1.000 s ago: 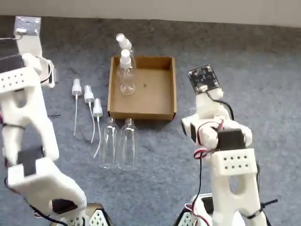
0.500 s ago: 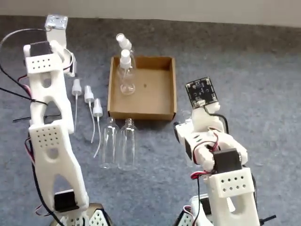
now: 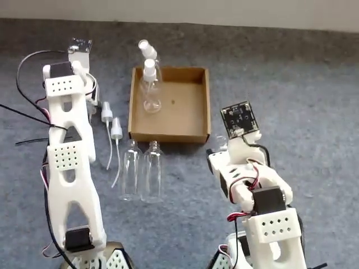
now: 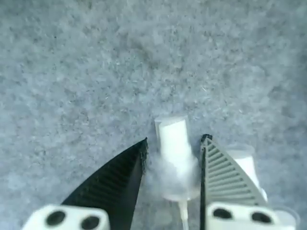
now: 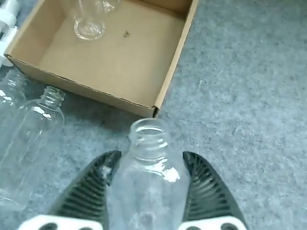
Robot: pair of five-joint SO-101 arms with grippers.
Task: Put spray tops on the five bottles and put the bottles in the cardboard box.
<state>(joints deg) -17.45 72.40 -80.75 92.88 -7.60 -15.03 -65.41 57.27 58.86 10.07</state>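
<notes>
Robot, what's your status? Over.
Left gripper open astride white plastic spray top. Right gripper shut on clear plastic bottle. Two uncapped clear bottles lie beside brown cardboard box.

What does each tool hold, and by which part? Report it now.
Right tool grips the uncapped bottle by its body, just below the neck. Left tool holds nothing: open, it straddles a spray top lying on the table.

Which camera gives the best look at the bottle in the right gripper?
Right wrist view: the bottle sits between the fingers of the right gripper, neck bare. In the high view the arm hides most of it; a little glass shows near the cardboard box. The left wrist view faces a spray top.
</notes>
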